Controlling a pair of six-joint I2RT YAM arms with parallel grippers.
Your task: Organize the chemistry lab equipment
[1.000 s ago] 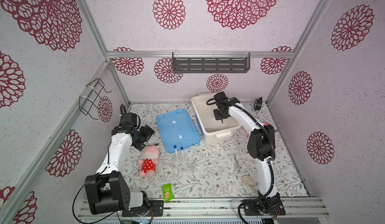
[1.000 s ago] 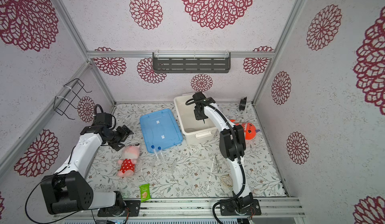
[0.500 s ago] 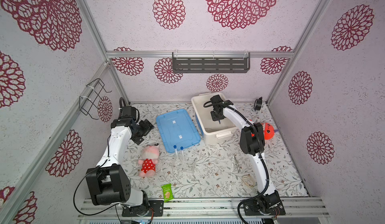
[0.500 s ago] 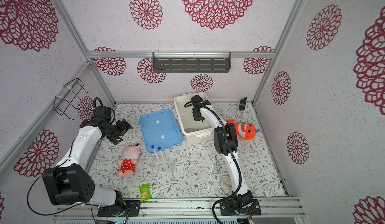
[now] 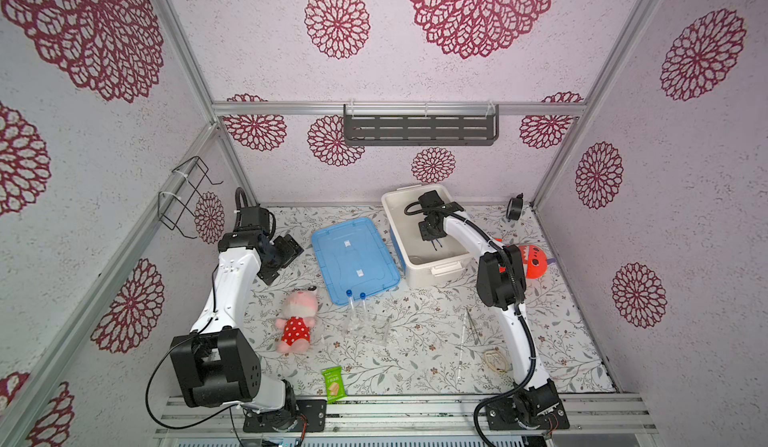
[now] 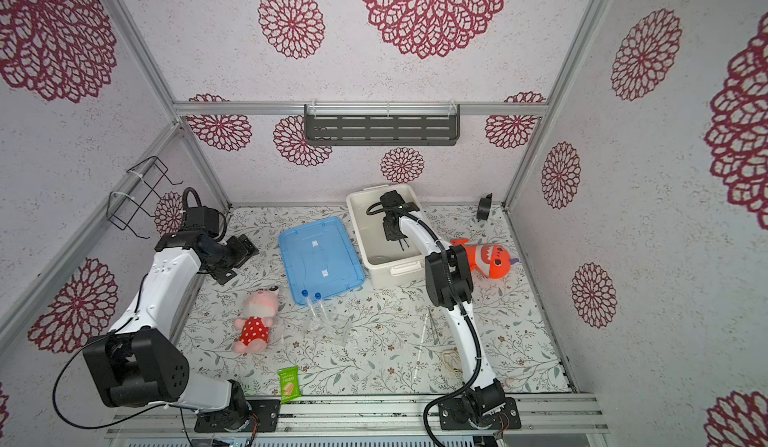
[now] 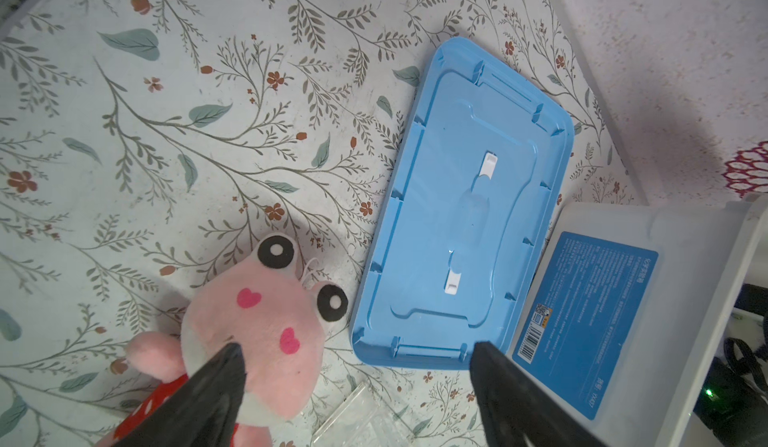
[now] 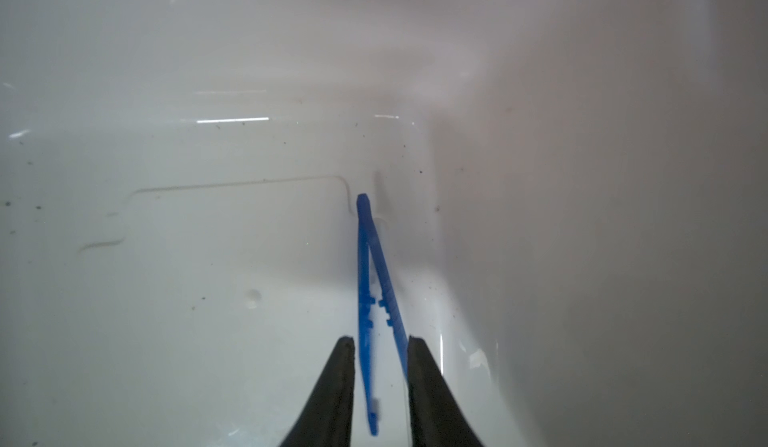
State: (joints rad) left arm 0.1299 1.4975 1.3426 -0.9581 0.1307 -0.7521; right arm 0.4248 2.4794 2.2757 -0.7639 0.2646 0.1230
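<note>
In the white plastic storage bin (image 5: 432, 272), right of centre in both top views: dark blue plastic tweezers (image 8: 365, 266) between the fingers of the right gripper (image 8: 380, 341).

The jaws stand narrowly apart, and the tweezers' two splayed legs fill most of the gap. Whether they pinch the legs or merely flank them I cannot tell. The end where the legs meet points toward the bin's floor, close to a side wall. The left gripper (image 7: 355, 346), at the left of the top views, is spread wide and empty. The likely risk is that the springy legs push outward and cling to a finger, so a retreating arm would drag the tweezers back out, or they could flick off the wall. The two clear tubes with blue caps (image 5: 356, 303) lie at centre frame, at the near edge of the flat blue plastic lid (image 5: 353, 258).
</note>
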